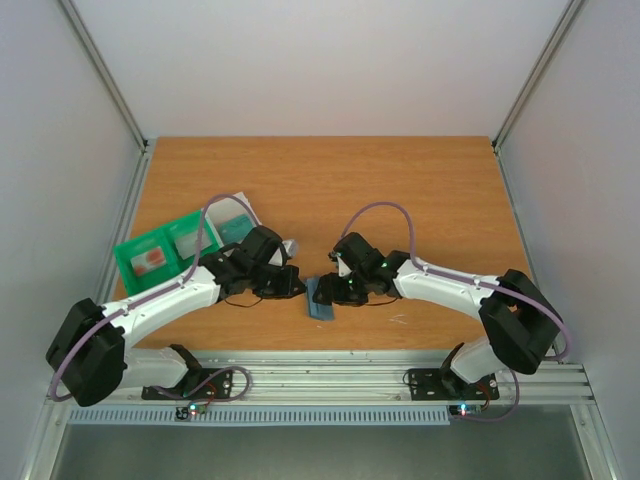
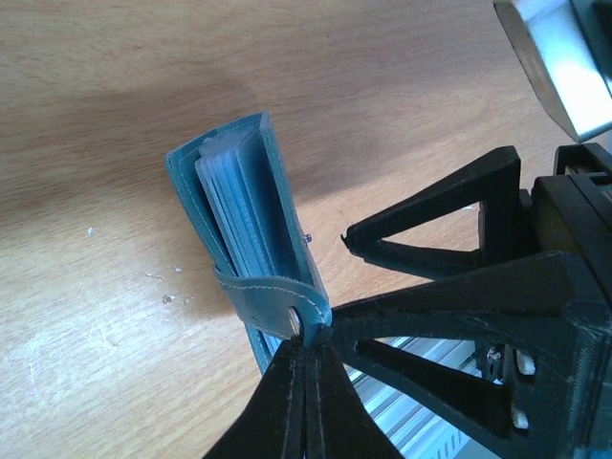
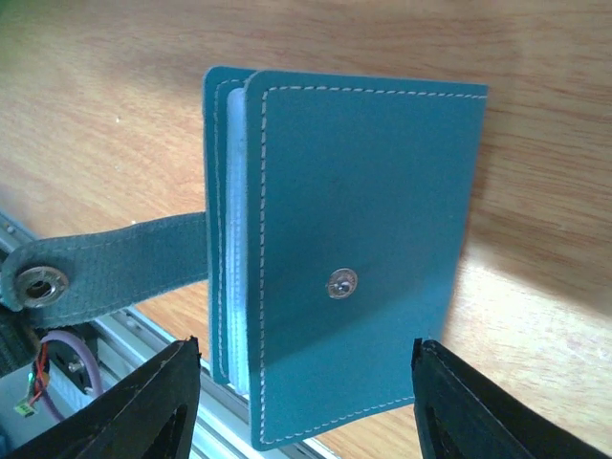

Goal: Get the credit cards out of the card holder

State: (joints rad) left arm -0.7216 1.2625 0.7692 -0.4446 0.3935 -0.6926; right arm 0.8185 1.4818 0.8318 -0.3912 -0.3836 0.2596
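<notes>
The slate-blue card holder (image 1: 322, 298) hangs just above the table's near edge, between both grippers. My left gripper (image 2: 311, 337) is shut on the snap end of its strap (image 3: 115, 263). The holder (image 2: 239, 191) is slightly spread, with pale sleeve edges (image 3: 234, 287) showing between its covers; I cannot make out any credit cards inside. My right gripper (image 3: 306, 349) is open, one finger on each side of the holder's lower edge (image 3: 363, 239), and neither finger touches it. Both of these fingers (image 2: 449, 206) show in the left wrist view.
A green tray (image 1: 135, 250) sits at the left behind my left arm, with a reddish-and-white card (image 1: 150, 263) and a teal card (image 1: 236, 231) by it. A clear whitish tray (image 1: 240, 203) lies behind that. A metal rail (image 1: 330, 375) runs along the near edge.
</notes>
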